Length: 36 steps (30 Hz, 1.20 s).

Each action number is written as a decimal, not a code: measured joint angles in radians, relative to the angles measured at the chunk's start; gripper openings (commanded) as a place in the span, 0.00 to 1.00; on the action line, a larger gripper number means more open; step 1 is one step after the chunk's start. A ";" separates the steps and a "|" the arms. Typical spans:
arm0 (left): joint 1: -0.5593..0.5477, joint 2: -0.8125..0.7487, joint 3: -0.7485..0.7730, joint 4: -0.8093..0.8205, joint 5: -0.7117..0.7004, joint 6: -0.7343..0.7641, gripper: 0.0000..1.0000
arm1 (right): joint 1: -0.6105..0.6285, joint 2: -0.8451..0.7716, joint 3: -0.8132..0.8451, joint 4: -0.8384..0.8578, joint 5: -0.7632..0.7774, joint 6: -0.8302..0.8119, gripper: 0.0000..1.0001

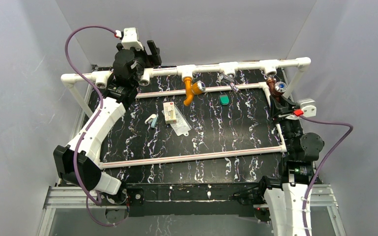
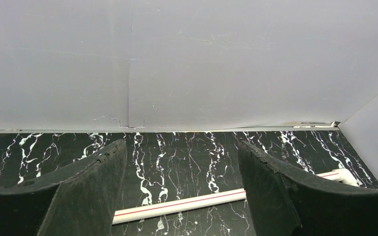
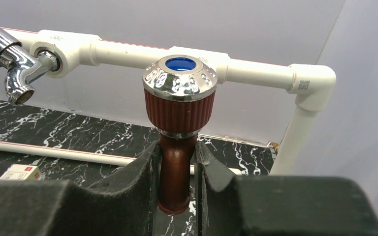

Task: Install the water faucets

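Note:
The dark reddish-brown faucet point(image 1: 274, 88) hangs just below the rightmost tee point(image 1: 270, 66) of the white pipe frame. My right gripper point(image 1: 277, 101) is shut on its spout. In the right wrist view the fingers point(image 3: 142, 169) clamp the brown spout point(image 3: 177, 167) under its ribbed knob with a silver and blue cap point(image 3: 179, 78). The orange faucet point(image 1: 192, 90) hangs from a tee point(image 1: 187, 72) further left. My left gripper point(image 1: 153, 52) is at the back left above the pipe, open and empty point(image 2: 182, 162).
A chrome tap point(image 3: 15, 73) sits in the tee between the two faucets point(image 1: 229, 80). A green block point(image 1: 224, 100), a small box point(image 1: 169, 112), a plastic bag point(image 1: 181, 126) and a small white part point(image 1: 151, 119) lie on the black marble table. A white pipe point(image 1: 192, 157) runs along the front.

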 measured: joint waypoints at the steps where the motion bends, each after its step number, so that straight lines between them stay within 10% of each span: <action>1: 0.001 0.001 0.000 0.000 0.001 0.000 0.80 | 0.000 0.003 0.003 0.000 0.001 -0.010 0.01; 36: 0.024 0.008 0.000 0.000 0.030 -0.011 0.80 | 0.000 0.078 0.017 0.050 0.023 -0.065 0.01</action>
